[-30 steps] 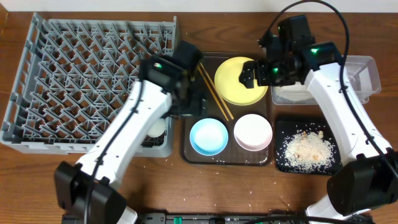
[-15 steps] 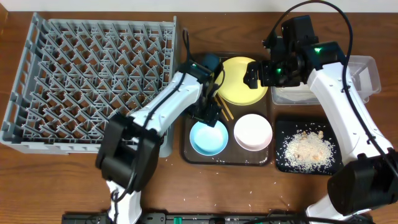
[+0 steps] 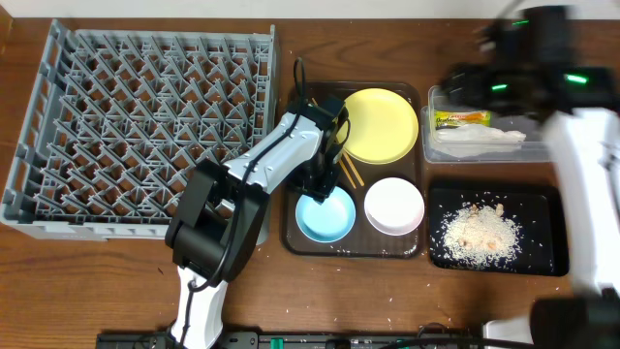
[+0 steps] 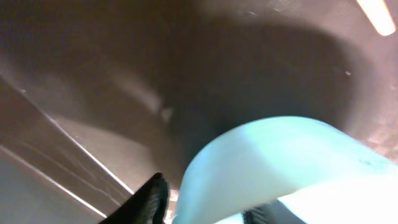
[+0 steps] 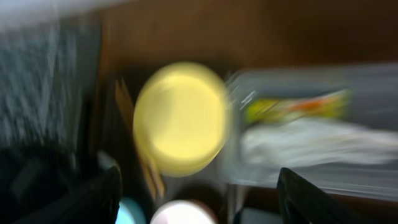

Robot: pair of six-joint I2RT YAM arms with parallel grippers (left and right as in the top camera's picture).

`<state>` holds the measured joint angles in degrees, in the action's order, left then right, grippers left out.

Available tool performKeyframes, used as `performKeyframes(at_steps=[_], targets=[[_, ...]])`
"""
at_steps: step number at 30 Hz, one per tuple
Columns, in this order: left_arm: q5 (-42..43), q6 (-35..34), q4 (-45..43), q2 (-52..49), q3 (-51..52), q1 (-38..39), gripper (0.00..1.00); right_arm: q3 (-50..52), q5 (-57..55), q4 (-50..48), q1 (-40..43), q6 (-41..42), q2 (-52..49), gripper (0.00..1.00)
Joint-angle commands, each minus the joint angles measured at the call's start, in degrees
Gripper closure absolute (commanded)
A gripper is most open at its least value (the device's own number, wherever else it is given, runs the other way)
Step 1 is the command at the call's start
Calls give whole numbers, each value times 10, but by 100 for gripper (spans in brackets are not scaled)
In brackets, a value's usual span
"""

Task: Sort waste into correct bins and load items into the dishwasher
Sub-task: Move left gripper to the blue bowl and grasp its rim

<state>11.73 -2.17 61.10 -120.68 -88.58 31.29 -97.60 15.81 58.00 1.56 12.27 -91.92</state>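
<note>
My left gripper (image 3: 320, 186) is down at the back rim of the light-blue bowl (image 3: 327, 218) on the brown tray (image 3: 291, 237). In the left wrist view its jaws straddle the light-blue bowl's (image 4: 280, 155) rim, one dark finger (image 4: 146, 202) outside and one inside. I cannot make out whether the pads press the wall. Behind it lie the yellow plate (image 3: 376, 124) and the chopsticks (image 3: 347, 171), with the white bowl (image 3: 394, 206) to the right. My right gripper (image 5: 199, 177) hangs open and blurred, high above the clear tub, holding nothing.
The grey dish rack (image 3: 145, 116) fills the left side. At right, the clear tub (image 3: 562, 145) holds a green-yellow wrapper (image 3: 463, 121) and white paper (image 3: 480, 142). The black tray (image 3: 547, 247) below it holds rice scraps (image 3: 480, 233). Loose grains dot the table's front.
My left gripper came from the rack's edge down onto the light-blue bowl's rim and its jaws narrowed. The right arm swung up and to the right, uncovering the tub.
</note>
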Motion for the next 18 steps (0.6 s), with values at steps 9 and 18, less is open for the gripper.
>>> performKeyframes(at_steps=[9, 18], targets=[[26, 4, -46, -3, 43, 0, 92, -27, 3, -4, 202, 114, 187, 8], [27, -16, -49, -3, 43, 0, 93, -27, 3, 19, 201, 108, 187, 5]])
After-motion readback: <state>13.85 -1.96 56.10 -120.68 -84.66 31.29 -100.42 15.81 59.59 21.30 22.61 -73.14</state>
